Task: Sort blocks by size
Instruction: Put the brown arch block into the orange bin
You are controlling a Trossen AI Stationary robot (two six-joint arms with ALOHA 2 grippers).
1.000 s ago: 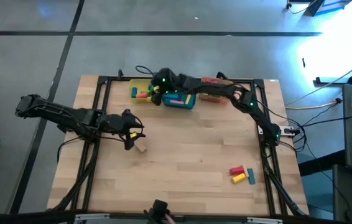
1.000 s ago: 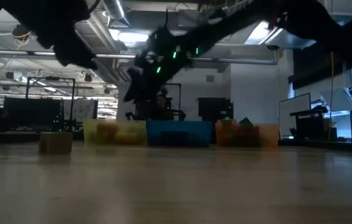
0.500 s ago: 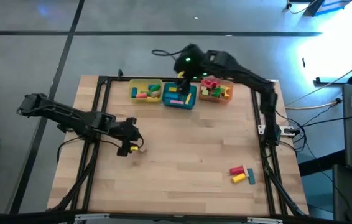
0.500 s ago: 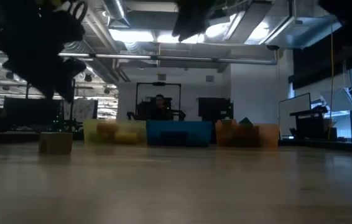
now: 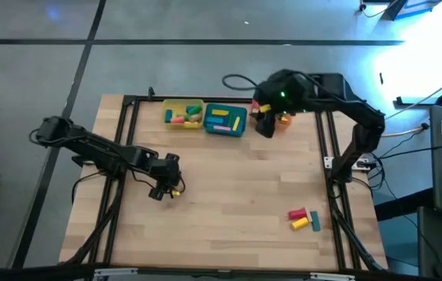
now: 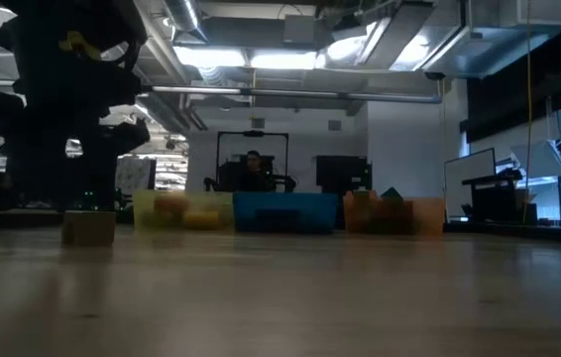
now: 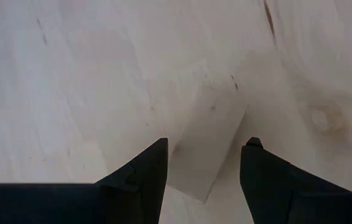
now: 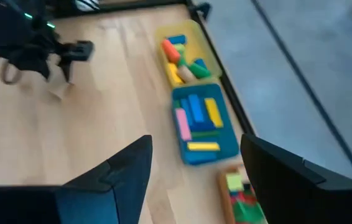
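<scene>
The pale tan wooden block (image 7: 207, 140) lies flat between our left end effector's (image 7: 204, 171) spread fingers, which moved over it, while our right end effector (image 8: 194, 171), fingers apart, has risen above the trays.

Desk (image 5: 237, 195) centre is open. Three trays (image 5: 225, 120) line the far edge; right hand (image 5: 265, 125) hangs there. Loose blocks (image 5: 303, 218) obstruct the near right corner.
</scene>
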